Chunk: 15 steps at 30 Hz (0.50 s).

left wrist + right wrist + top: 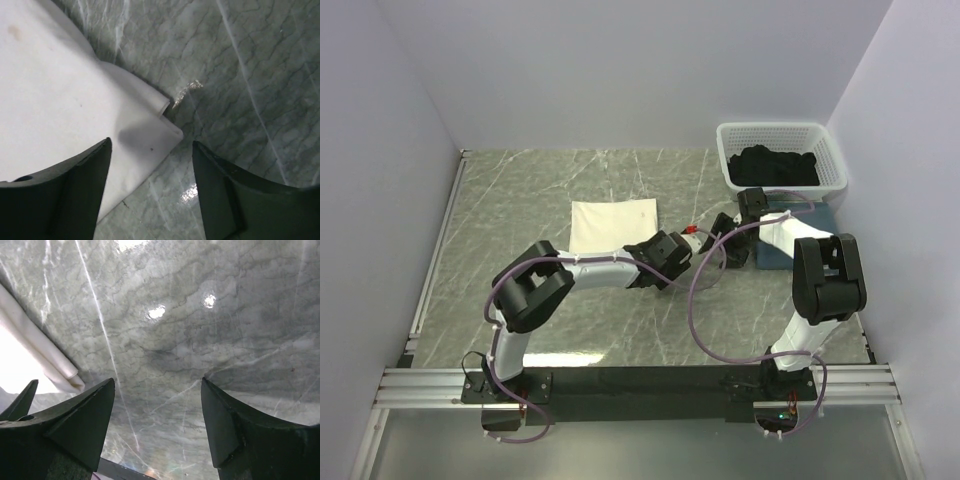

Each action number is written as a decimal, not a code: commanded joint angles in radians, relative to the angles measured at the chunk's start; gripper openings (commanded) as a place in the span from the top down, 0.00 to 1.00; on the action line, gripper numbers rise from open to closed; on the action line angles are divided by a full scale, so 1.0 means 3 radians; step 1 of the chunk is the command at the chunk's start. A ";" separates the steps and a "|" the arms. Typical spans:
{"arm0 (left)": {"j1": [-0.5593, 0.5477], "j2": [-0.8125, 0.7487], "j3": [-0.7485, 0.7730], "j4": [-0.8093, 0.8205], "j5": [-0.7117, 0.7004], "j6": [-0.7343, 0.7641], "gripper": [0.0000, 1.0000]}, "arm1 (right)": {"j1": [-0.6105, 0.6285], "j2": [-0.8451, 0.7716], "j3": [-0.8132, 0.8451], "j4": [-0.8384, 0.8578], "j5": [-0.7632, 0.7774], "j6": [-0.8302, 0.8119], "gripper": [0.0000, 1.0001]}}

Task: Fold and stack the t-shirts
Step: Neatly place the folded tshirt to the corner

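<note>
The cream-white t-shirt (615, 222) lies folded flat on the marble table; its near right corner (167, 131) shows between my left fingers. My left gripper (665, 260) (151, 142) hovers open over that corner, holding nothing. Just right of the shirt, my right gripper (718, 240) (157, 380) is open above bare marble, with the shirt's folded edge (35, 357) at its left. The slate-blue t-shirt (782, 255) lies folded at the right, partly hidden by the right arm. A black t-shirt (775, 165) sits bunched in the basket.
The white lattice basket (775, 128) stands at the back right corner against the wall. White walls close in the table on three sides. A metal rail (440, 235) runs along the left edge. Purple cables loop between the two arms.
</note>
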 commanded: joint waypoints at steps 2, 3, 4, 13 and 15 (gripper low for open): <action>-0.0003 0.0144 0.0111 0.0137 0.0011 0.0082 0.35 | -0.0031 -0.0042 0.0027 0.0079 -0.0108 -0.0006 0.24; -0.0003 0.0159 0.0117 0.0148 0.0011 0.0082 0.40 | -0.0041 -0.0032 0.0048 0.0084 -0.0124 -0.0006 0.24; -0.0003 0.0180 0.0122 0.0158 0.0011 0.0087 0.46 | -0.0031 -0.0021 0.0048 0.0105 -0.0180 -0.0006 0.24; 0.0063 -0.0059 -0.0042 0.0270 0.0036 -0.0071 0.99 | 0.0010 0.0081 -0.0141 0.0891 -0.0742 0.0341 0.23; 0.0119 -0.0147 -0.0098 0.0301 0.0113 -0.0123 0.99 | 0.0041 0.0188 -0.0141 0.1111 -0.0885 0.0429 0.23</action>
